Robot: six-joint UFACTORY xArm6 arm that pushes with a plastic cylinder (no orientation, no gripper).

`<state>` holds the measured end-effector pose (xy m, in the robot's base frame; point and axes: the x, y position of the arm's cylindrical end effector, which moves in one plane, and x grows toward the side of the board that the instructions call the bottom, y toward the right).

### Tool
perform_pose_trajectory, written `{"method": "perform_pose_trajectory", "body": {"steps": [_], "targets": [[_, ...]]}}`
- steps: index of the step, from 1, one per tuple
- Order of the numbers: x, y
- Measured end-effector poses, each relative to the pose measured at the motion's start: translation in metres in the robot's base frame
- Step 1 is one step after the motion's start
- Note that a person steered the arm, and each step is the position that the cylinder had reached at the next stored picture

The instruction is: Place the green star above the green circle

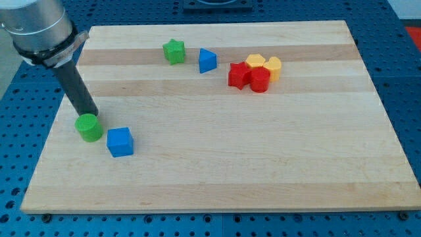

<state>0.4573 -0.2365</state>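
Green star (174, 51) (small, likely light, rigid, slides easily) sits at one o'clock from green circle (88, 127); no pincer, my tip (93, 116) touches the circle; push a flat flank.

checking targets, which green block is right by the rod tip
The green circle, touching my tip at the view's left. The green star sits far off near the top.

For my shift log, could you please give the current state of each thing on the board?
my tip: touching green circle's top edge
green circle: view's left, beside blue cube
blue cube: upright, beside green circle
green star: near view's top, untouched
blue triangle: right of star
red blocks: clustered with yellow blocks
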Motion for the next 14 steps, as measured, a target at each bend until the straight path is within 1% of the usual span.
{"method": "perform_pose_trajectory", "body": {"steps": [3, 4, 5, 6, 7, 8, 10, 11, 12, 13, 14], "targets": [[0.039, 0.012], [0.039, 0.012], [0.011, 0.012], [0.001, 0.010], [0.001, 0.010], [-0.041, 0.007], [-0.172, 0.012], [-0.228, 0.060], [-0.238, 0.140], [-0.220, 0.172], [-0.193, 0.174]]}}
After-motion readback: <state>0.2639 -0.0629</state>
